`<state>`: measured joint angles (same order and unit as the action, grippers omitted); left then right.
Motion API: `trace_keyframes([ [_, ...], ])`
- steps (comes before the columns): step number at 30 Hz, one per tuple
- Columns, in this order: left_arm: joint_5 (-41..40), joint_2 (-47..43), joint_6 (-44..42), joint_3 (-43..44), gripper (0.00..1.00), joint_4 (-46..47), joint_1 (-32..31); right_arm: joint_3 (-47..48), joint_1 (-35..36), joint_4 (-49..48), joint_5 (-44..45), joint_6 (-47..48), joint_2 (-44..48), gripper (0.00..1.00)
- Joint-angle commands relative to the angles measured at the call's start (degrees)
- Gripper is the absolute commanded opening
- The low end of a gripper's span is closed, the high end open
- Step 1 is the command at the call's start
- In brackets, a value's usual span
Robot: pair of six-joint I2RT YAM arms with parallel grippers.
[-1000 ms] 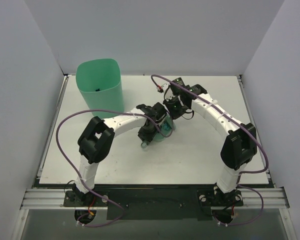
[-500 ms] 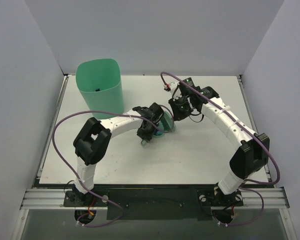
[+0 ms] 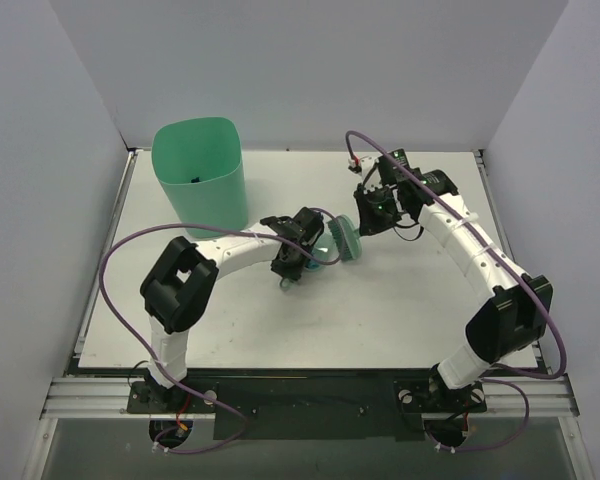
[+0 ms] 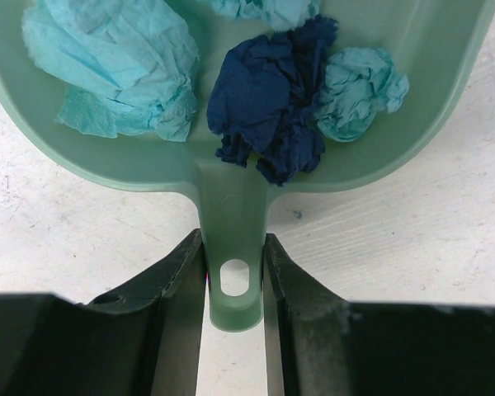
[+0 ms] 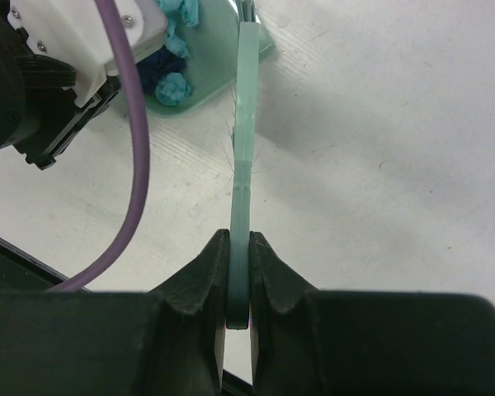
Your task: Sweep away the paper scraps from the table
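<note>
My left gripper [image 4: 233, 272] is shut on the handle of the mint-green dustpan [image 4: 231, 177], which holds navy and turquoise paper scraps [image 4: 268, 99]. In the top view the left gripper [image 3: 298, 262] and dustpan [image 3: 323, 252] sit mid-table. My right gripper [image 5: 240, 272] is shut on the thin mint-green brush [image 5: 246, 124], whose head reaches the dustpan's rim. In the top view the brush [image 3: 346, 238] stands just right of the dustpan, held by the right gripper [image 3: 372, 218]. The scraps also show in the right wrist view [image 5: 169, 70]. I see no loose scraps on the white table [image 3: 400, 300].
A tall mint-green bin [image 3: 200, 175] stands at the table's back left, with a dark bit inside. A purple cable [image 5: 132, 148] of the left arm crosses the right wrist view. White walls enclose the table on three sides.
The right arm has risen and shifted slightly to the right, the brush head still at the dustpan's rim. The left gripper and dustpan shifted slightly back.
</note>
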<state>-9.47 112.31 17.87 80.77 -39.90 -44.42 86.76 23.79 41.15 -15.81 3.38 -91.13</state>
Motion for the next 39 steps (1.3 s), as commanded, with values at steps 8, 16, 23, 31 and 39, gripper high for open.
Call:
trace_keyframes([
  [8, 1.4, -7.2, 2.1, 3.6, 0.0, -4.6, 0.4, 1.0, -4.8, -1.9, 6.8, -11.0, 8.0, 0.0],
  [16, 4.0, -10.0, 4.0, 12.2, 0.0, -11.1, 0.7, -4.1, -5.6, -3.6, 13.3, -15.9, 9.9, 0.0],
  [23, 9.5, -9.5, 6.0, 26.3, 0.0, -15.6, 3.5, -9.2, -5.5, -7.3, 13.4, -18.8, 10.4, 0.0],
  [31, 17.5, -6.1, 8.2, 40.3, 0.0, -18.1, 9.2, -12.6, -4.6, -9.0, 13.4, -20.4, 11.5, 0.0],
  [39, 27.0, -4.4, 11.7, 47.4, 0.0, -17.1, 16.7, -12.9, -3.7, -9.0, 13.9, -20.2, 11.9, 0.0],
])
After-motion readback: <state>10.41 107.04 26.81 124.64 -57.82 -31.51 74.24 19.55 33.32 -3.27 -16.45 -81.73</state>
